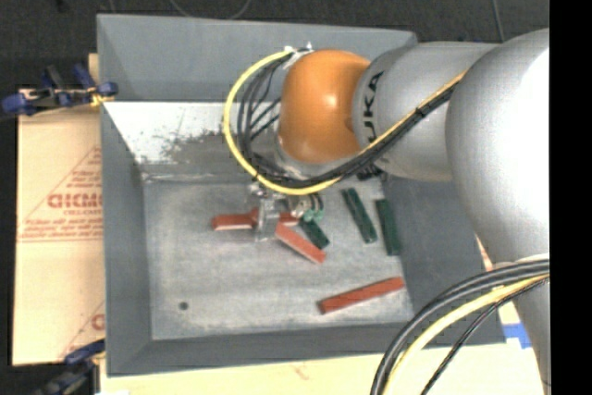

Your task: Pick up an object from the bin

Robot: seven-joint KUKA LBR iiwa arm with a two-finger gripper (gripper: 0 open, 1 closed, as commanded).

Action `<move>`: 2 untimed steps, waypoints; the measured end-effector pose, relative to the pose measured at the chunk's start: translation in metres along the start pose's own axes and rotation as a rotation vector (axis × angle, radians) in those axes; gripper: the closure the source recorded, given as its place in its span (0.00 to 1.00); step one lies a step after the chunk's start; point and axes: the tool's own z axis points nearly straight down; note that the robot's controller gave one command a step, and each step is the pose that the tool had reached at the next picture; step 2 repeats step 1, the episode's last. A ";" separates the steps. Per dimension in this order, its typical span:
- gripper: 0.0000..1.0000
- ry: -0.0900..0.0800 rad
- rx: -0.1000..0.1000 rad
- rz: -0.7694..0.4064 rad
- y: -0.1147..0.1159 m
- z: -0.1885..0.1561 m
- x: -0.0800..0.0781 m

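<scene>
Near the middle of the bin [125,227], the claw [267,219] is down close to the grey floor, under the arm's orange cover [319,106] and a looping yellow cable [239,97]. Whether the claw is spread or pressed together I cannot tell from this angle. It sits at the right end of a red bar [231,222], which lies flat and level, pointing toward the bin's left wall. Just right of the claw a red piece [301,244] lies slanted, touching a green piece [314,232] at its upper side. Farther right a green bar [359,216] and a second green bar [387,227] lie side by side, slightly apart, both running up and down the view. A long red bar [361,296] lies alone near the front wall, well apart from the claw, and a dark speck [182,306] marks the floor at front left.
</scene>
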 end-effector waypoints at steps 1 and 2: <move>1.00 -0.006 0.000 0.006 0.000 -0.081 -0.004; 1.00 -0.006 0.000 0.006 0.000 -0.081 -0.004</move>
